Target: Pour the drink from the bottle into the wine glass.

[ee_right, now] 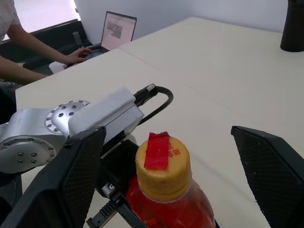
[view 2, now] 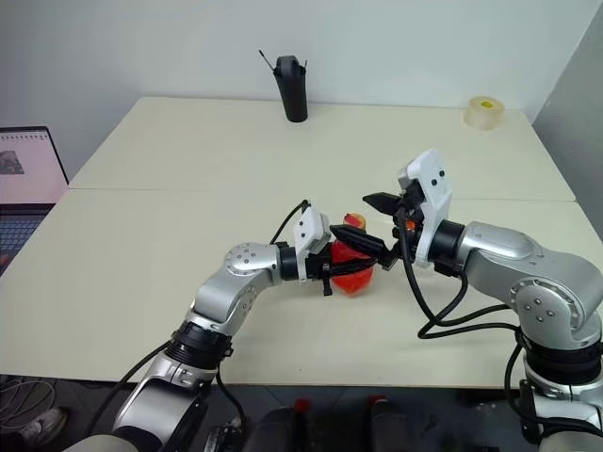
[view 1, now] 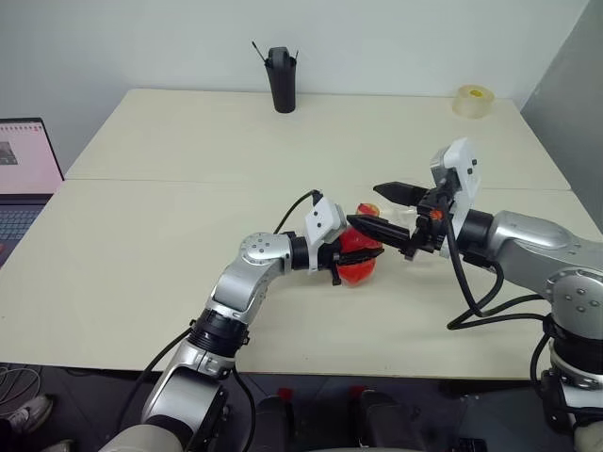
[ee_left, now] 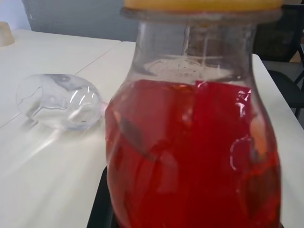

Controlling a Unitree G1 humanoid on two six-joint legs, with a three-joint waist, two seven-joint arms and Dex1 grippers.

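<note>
Left gripper (view 1: 350, 256) has its fingers clamped on the bottle (view 1: 359, 259), held upright just above the surface (view 1: 170, 235) near its front middle, yellow cap (ee_right: 163, 165) on with a red sticker, drink (ee_left: 190, 156) filling most of the body. Right gripper (view 1: 382, 209) hovers over the cap, fingers (ee_right: 270, 161) wide apart either side of it, not touching. Wine glass (ee_left: 59, 101) lies on its side on the surface just beyond the bottle; black pen holder (view 1: 282, 80) and tape roll (view 1: 473, 100) sit at the far edge.
</note>
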